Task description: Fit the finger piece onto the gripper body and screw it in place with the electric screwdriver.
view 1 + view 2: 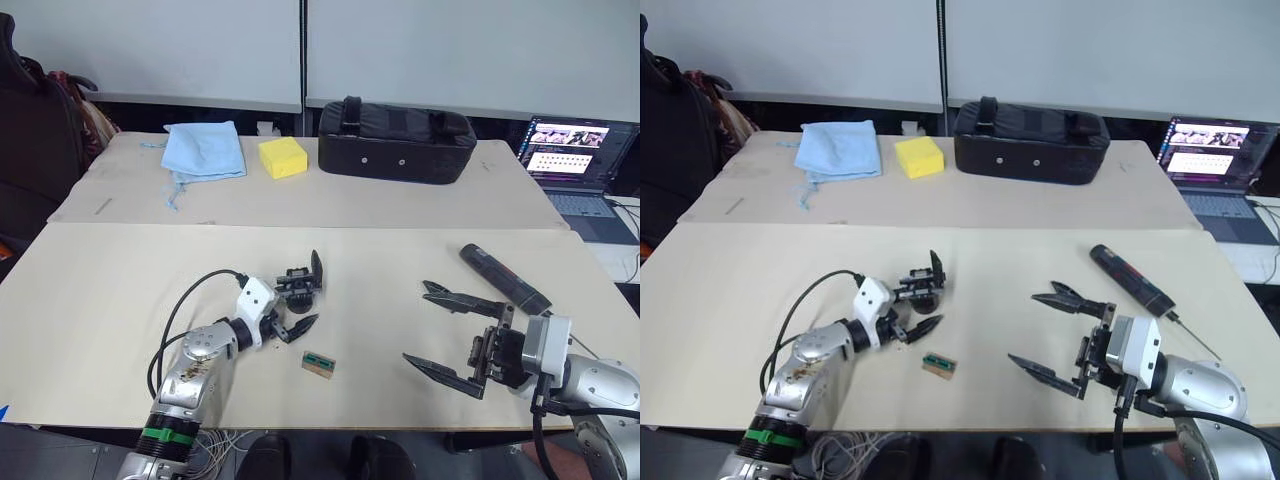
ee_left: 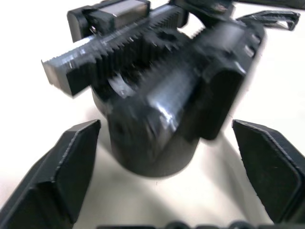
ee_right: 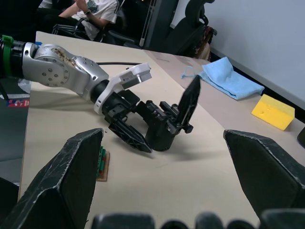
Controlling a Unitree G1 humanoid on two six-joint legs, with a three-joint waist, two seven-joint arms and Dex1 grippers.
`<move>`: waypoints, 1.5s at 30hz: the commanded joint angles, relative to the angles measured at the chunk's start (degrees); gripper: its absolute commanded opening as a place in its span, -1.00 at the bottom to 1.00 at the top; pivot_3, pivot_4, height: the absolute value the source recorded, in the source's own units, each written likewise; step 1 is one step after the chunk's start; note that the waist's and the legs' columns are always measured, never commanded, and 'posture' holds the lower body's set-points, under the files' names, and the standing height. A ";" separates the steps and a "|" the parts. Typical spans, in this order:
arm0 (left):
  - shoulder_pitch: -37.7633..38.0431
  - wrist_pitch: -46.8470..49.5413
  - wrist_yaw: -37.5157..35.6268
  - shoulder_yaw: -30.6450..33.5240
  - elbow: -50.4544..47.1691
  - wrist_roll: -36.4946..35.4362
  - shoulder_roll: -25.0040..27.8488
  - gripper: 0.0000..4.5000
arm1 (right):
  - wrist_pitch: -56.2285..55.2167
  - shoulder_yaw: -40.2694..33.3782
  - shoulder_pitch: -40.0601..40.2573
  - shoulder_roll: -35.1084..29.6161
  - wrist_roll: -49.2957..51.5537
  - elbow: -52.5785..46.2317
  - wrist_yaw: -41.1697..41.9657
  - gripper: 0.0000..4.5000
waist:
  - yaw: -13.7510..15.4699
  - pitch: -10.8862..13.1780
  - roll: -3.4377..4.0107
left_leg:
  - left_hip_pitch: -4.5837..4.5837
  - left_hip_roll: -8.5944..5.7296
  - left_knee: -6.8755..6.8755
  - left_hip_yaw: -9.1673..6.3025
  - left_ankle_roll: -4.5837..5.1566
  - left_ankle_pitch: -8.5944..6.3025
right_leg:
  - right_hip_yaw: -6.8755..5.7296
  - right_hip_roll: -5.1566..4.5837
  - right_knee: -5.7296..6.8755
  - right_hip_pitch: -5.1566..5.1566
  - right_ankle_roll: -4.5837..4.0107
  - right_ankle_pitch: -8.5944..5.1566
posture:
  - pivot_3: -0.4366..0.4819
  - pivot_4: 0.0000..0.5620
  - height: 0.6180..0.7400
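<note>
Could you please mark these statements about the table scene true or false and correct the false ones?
1. The left tool is open around the gripper body. True: its fingers stand either side of the round base without clamping it.
2. The right tool grips the electric screwdriver. False: it is open and empty, and the screwdriver lies on the table beyond it.
3. A yellow sponge sits between the blue cloth and the black bag. True.
4. The small green part lies inside the black bag. False: it lies on the near table, beside the left tool.
5. The laptop is closed. False: its screen is open and lit.
</note>
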 commanded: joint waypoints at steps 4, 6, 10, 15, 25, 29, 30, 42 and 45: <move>-5.13 -5.38 -8.22 3.18 10.05 -2.94 4.70 0.97 | 0.31 -0.32 -0.49 -0.29 1.03 -1.72 -0.63 1.00 | 0.06 -0.02 0.04 | 0.06 0.01 0.00 0.01 0.00 0.00 | 0.00 0.01 0.08 0.01 -0.02 -0.01 | -0.05 -0.47 1.00; -8.05 -6.66 -13.20 2.65 14.45 -3.74 6.13 0.97 | 0.18 -0.40 -0.26 -0.29 0.98 -1.67 -0.57 1.00 | 0.11 -0.02 0.04 | 0.05 0.00 0.00 0.02 0.00 0.00 | 0.00 0.02 0.08 0.00 -0.02 -0.01 | -0.05 -0.47 1.00; -14.91 -9.51 -22.47 0.87 24.99 -3.12 7.71 0.97 | 0.12 -0.43 0.00 -0.27 0.82 -1.71 -0.66 1.00 | 0.22 -0.02 0.04 | 0.00 -0.02 0.00 0.04 0.00 0.00 | 0.00 0.00 0.04 0.00 -0.01 0.00 | -0.05 -0.47 1.00; -21.34 -15.90 -31.02 -1.80 35.21 -0.48 7.12 0.97 | 0.40 -0.93 1.40 -0.49 0.88 -3.01 -1.16 1.00 | 0.32 -0.02 0.03 | -0.10 -0.06 0.00 0.05 0.01 0.00 | -0.02 -0.03 -0.04 -0.01 0.01 0.01 | -0.05 -0.47 1.00; -30.48 -25.41 -36.67 -3.05 50.57 3.39 3.16 0.97 | 0.26 -3.05 3.50 -1.74 1.10 -3.83 -1.92 1.00 | 0.35 -0.03 0.01 | -0.13 -0.08 0.04 0.06 0.03 -0.01 | -0.03 -0.03 -0.06 -0.01 0.05 0.03 | -0.05 -0.47 1.00; -32.13 -27.73 -36.94 -3.06 53.71 4.68 2.11 0.97 | 0.10 -3.37 4.57 -1.64 0.92 -4.20 -2.28 1.00 | 0.32 -0.03 0.01 | -0.14 -0.08 0.04 0.06 0.03 -0.01 | -0.03 -0.03 -0.05 0.00 0.12 0.07 | -0.05 -0.47 1.00; -32.42 -27.89 -36.63 -2.77 54.31 4.73 1.90 0.97 | 0.07 -3.46 5.02 -1.58 0.86 -4.42 -2.35 1.00 | 0.32 -0.03 0.01 | -0.14 -0.08 0.04 0.06 0.03 -0.01 | -0.02 -0.04 -0.06 0.00 0.12 0.07 | -0.05 -0.47 1.00; -21.94 -19.53 -25.88 3.53 33.58 -0.07 0.54 0.03 | -2.13 -4.47 9.66 -0.71 0.07 -4.04 -2.08 1.00 | 0.02 -0.03 0.01 | -0.11 -0.02 0.04 0.04 0.03 -0.01 | 0.01 -0.02 -0.03 -0.01 0.18 0.11 | -0.05 -0.47 1.00; -14.89 -10.86 -16.54 4.95 17.86 -1.06 -0.77 0.03 | -2.59 -4.17 9.67 -0.44 -0.18 -3.36 -1.82 1.00 | 0.03 -0.03 0.01 | -0.11 -0.01 0.03 0.04 0.03 -0.02 | 0.05 -0.02 -0.02 -0.03 0.19 0.11 | -0.05 -0.47 1.00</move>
